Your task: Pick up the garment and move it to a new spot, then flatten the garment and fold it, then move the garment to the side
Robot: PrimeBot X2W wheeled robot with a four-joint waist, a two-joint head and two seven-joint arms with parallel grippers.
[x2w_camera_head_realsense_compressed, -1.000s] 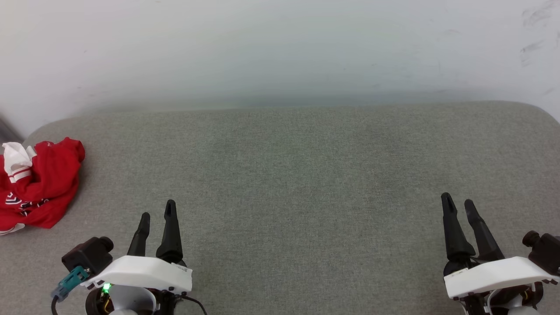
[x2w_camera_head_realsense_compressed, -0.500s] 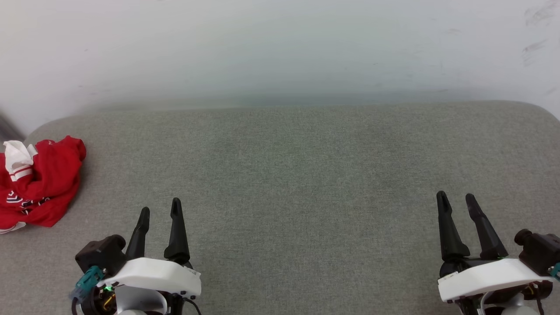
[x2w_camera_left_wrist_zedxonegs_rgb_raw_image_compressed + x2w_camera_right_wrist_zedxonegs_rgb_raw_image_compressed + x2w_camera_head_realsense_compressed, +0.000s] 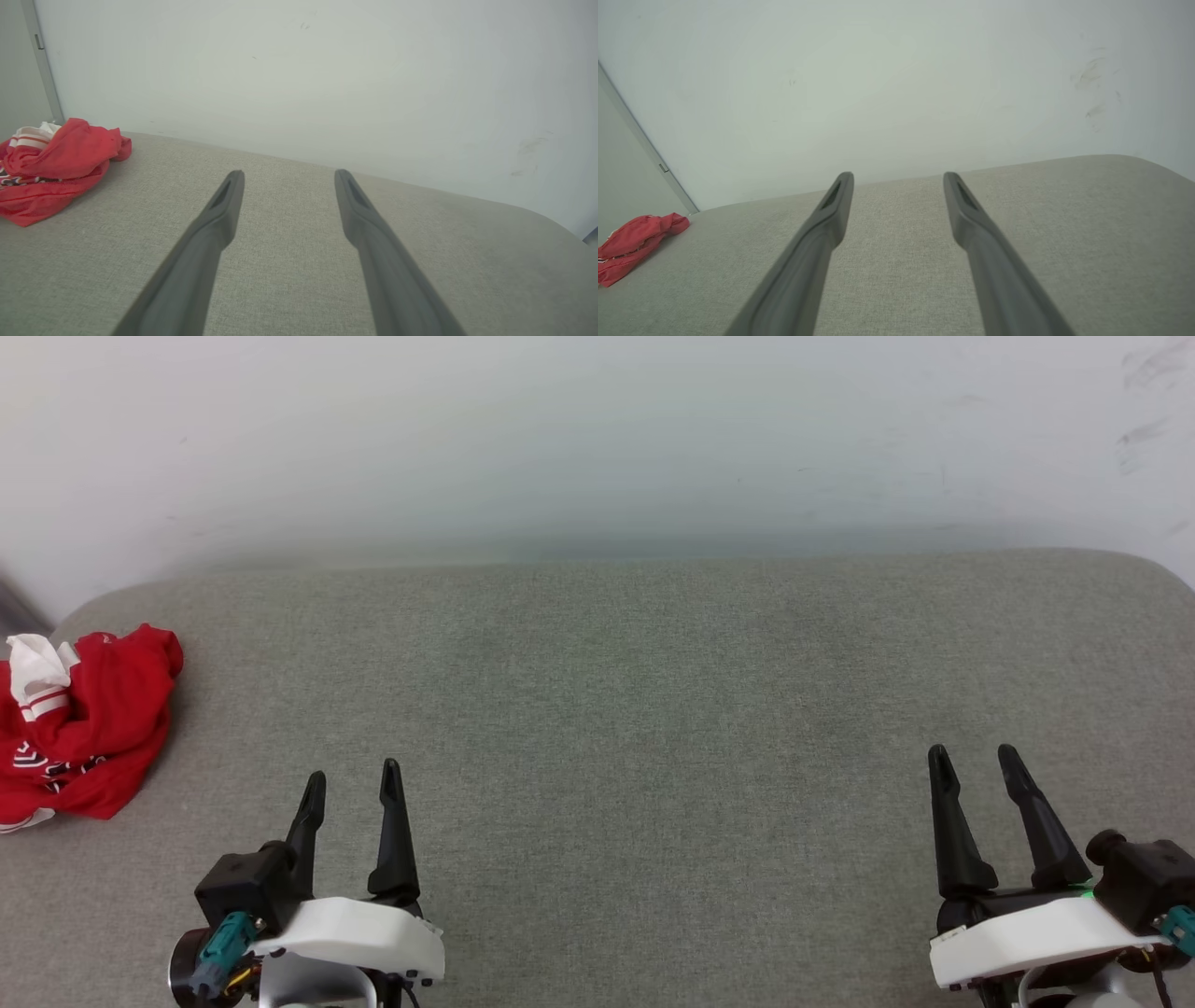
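The garment is lying crumpled in a heap at the left edge of the grey padded surface, and part of it is being cut off by the border of the head view. It is being shown as a red bundle with 1 white striped sleeve turned up at its far end. Its longer run is being judged to go from near to far along that edge, though any true axis is being blurred by the bunching. It is being touched by nothing.

The left gripper is being held near the front of the surface, well apart from the heap and to its right. Its jaws are spread wide and empty, and its fingers are pointing toward the pale wall. In the left wrist view the heap is being seen off to the left of the fingers, not between them.

The right gripper is being held at the opposite side, likewise wide and empty. Of the 2 arms, the left is being judged the nearer, so a leftward swing is being called for.
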